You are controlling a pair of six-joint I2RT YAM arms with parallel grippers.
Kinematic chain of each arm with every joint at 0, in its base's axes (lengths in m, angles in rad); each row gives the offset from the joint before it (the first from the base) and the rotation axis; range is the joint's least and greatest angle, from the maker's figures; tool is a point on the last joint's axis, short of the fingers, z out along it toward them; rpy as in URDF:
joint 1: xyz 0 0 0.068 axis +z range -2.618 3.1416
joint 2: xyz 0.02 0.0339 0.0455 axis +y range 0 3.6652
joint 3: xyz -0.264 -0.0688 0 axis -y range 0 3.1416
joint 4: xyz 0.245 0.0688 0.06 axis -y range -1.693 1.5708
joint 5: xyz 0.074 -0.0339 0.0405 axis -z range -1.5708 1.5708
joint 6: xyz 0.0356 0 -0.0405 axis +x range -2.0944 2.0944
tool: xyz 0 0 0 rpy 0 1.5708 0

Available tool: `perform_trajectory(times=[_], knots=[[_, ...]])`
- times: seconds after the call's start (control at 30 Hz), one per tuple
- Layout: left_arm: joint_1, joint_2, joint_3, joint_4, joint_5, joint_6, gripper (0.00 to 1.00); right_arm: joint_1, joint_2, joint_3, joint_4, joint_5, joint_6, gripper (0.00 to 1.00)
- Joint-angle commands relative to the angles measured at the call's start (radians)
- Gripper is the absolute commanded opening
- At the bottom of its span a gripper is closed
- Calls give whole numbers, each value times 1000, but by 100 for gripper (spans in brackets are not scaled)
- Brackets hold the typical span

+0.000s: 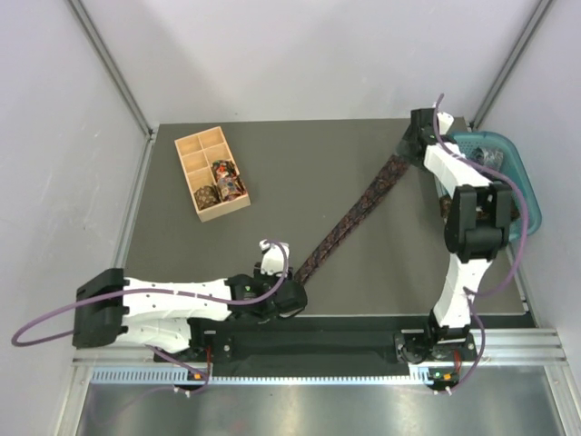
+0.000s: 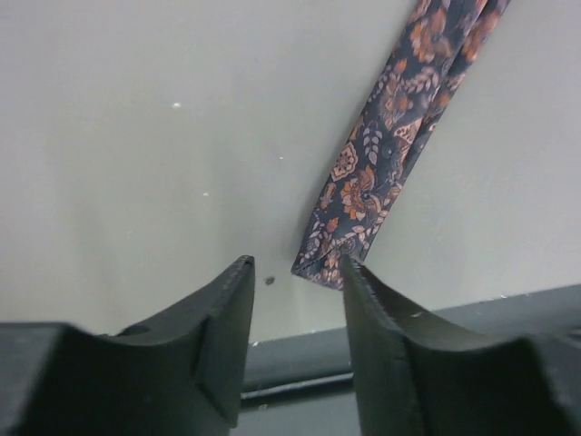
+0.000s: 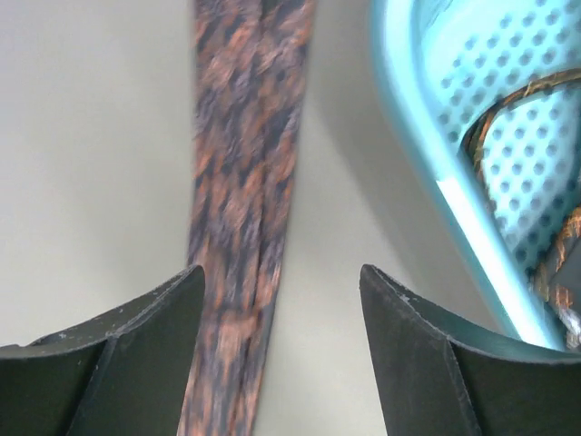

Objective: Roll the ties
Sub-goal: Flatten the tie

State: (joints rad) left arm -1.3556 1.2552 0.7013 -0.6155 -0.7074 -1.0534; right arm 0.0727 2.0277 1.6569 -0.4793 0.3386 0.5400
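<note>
Your paisley tie point(image 1: 354, 213) lies flat on the table point(image 1: 272, 163), stretched diagonally from near centre to the far right corner. Your left pincer point(image 2: 295, 268) is spread at the tie's near tip, which lies on the table below the fingers. Your right pincer point(image 3: 280, 272) is also spread, over the far stretch of the tie and just beside the teal basket point(image 1: 526, 195), which holds more patterned fabric. At far left, the wooden box point(image 1: 192, 145) has two coiled ties point(image 1: 222, 186) in its near compartments.
</note>
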Motion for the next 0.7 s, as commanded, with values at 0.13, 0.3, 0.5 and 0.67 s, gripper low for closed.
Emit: perform_trajectory(times=[0.13,0.3,0.5,0.67], knots=[[15,-151,46,-73,-14,36,55,171,-441,-469,249,-303,-141,64],[126,-197,3,-3,94,113,53,379,-684,-724,303,-259,-203,56],[291,-319,-104,138,304,208,49,475,-850,-941,334,-202,-138,49],[309,-242,-88,157,309,230,48,420,-677,-824,232,-82,-94,49]])
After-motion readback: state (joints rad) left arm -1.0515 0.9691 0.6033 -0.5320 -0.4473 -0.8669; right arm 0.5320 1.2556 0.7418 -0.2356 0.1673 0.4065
